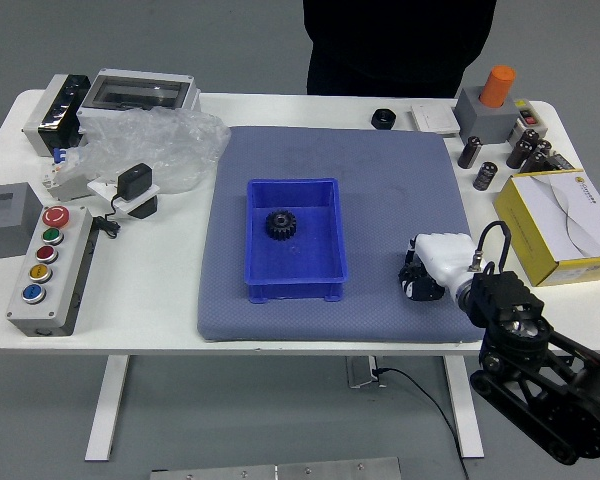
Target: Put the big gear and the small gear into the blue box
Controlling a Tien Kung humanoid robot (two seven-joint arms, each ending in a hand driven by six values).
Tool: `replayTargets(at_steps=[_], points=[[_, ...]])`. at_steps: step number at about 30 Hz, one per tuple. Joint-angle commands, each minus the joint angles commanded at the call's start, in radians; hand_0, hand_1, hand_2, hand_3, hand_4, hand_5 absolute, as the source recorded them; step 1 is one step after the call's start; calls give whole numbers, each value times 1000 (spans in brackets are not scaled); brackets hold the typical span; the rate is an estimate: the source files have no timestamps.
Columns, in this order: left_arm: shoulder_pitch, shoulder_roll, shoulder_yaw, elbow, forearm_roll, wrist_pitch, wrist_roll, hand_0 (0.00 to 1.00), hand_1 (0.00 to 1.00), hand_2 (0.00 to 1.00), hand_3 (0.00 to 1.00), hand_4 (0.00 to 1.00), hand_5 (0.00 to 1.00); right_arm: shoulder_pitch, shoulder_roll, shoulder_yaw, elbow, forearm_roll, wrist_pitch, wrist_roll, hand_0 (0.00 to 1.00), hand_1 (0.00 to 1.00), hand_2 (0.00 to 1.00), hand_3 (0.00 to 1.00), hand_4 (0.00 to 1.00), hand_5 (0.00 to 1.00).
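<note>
One toothed black gear [281,225] lies inside the smooth plastic blue box [315,262], on a textured grey-blue mat [390,180]. The white-shelled right hand [430,268] is over the mat's near right part; whether apart or clamped, I cannot tell.
</note>
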Motion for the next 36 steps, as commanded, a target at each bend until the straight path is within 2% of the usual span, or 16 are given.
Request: replayTargets(at_steps=[20, 30, 36], points=[[-3, 4, -1, 0, -2, 0, 0, 827, 792, 800, 837, 630, 246, 44, -18, 19, 31, 0, 2, -2, 592, 398, 441, 441, 552, 345], [-7, 9, -3, 0, -2, 1, -1, 828, 792, 800, 838, 630, 245, 126, -25, 18, 47, 0, 22, -9, 593, 396, 439, 432, 552, 346], [-7, 13, -4, 0, -1, 1, 0, 828, 793, 800, 837, 630, 242, 191, 2, -1, 52, -3, 33, -12, 593, 397, 436, 426, 552, 346]])
